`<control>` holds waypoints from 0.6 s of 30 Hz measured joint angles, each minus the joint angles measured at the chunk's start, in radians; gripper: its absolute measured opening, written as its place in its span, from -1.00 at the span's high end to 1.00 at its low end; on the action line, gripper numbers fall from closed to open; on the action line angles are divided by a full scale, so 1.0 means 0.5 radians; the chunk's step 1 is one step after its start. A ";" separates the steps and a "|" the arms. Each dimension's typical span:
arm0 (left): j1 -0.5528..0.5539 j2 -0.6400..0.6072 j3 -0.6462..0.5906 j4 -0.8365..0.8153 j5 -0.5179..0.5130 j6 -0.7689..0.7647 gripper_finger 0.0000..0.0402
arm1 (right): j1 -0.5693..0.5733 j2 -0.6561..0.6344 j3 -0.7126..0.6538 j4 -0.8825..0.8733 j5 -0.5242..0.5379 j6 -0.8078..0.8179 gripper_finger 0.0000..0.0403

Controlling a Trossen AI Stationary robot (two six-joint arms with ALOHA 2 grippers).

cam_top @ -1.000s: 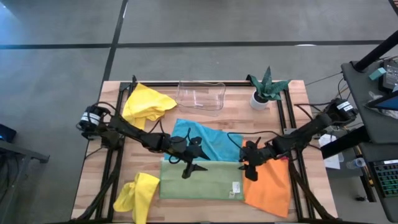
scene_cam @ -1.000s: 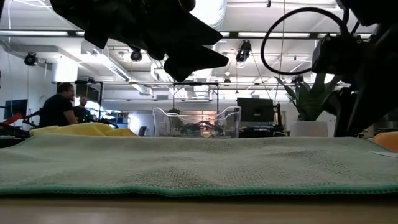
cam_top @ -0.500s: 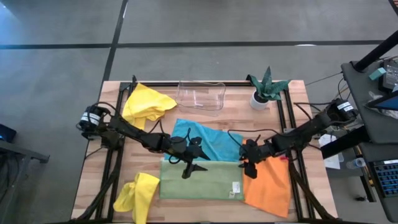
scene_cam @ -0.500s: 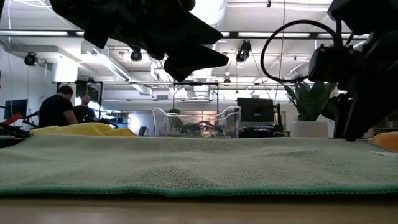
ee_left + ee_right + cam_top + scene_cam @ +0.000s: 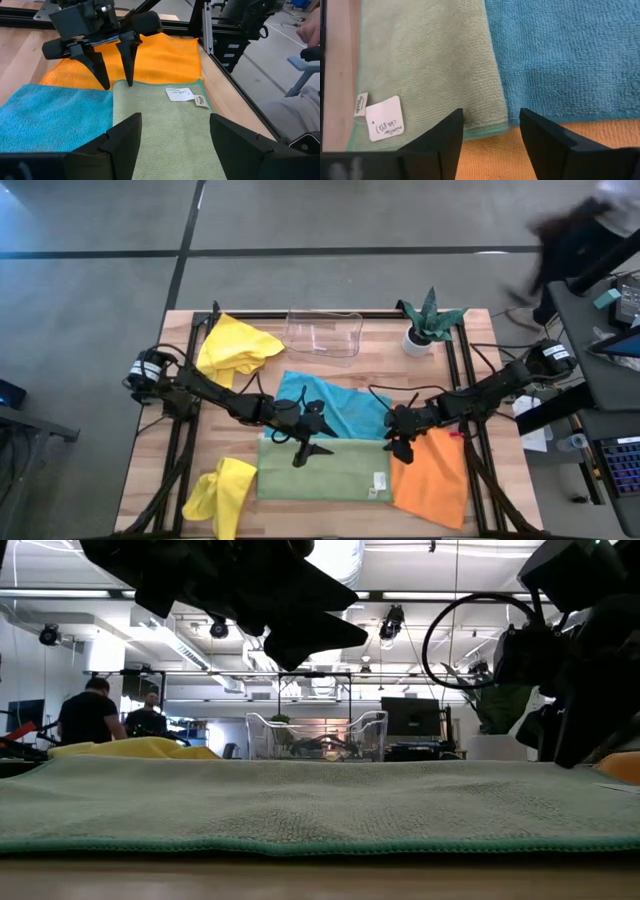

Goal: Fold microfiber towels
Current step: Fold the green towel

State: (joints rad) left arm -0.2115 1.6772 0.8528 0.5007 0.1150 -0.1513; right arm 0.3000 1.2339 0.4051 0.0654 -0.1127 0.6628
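A sage green towel (image 5: 320, 468) lies flat near the table's front, with white tags (image 5: 179, 93) at its right end. A turquoise towel (image 5: 335, 408) lies behind it and an orange towel (image 5: 432, 475) to its right. My right gripper (image 5: 117, 84) is open, and its fingertips stand on either side of the green towel's far right corner (image 5: 500, 129), where the three cloths meet. My left gripper (image 5: 306, 444) hangs open above the green towel's far edge, well clear of it in the low view, with nothing between its fingers (image 5: 175, 120). My right gripper slants down from the table's right side, its two fingertips (image 5: 129, 82) at the green towel's far right corner (image 5: 496, 131). Whether they touch the cloth I cannot tell. The towel lies flat.
A crumpled yellow towel (image 5: 236, 345) lies at the far left and another (image 5: 220, 495) at the near left. A clear tray (image 5: 323, 335) and a potted plant (image 5: 430, 322) stand along the far edge. Black frame rails (image 5: 462, 370) run beside the table. People stand in the room behind (image 5: 88, 718).
My right gripper has stayed almost still at the green towel's far right corner. The towels have not moved.
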 joint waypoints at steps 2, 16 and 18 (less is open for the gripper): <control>0.000 0.000 0.000 0.001 0.000 0.000 -0.09 | 0.001 0.000 -0.001 0.000 0.000 -0.003 0.00; 0.000 0.002 0.000 0.031 0.000 0.001 -0.09 | 0.000 0.001 -0.006 0.090 0.001 -0.174 0.51; 0.000 0.005 0.000 0.030 0.000 0.002 -0.09 | 0.001 0.001 -0.006 0.090 0.001 -0.179 0.65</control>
State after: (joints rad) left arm -0.2115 1.6794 0.8528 0.5156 0.1150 -0.1501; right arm 0.3004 1.2343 0.4023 0.1104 -0.1123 0.5733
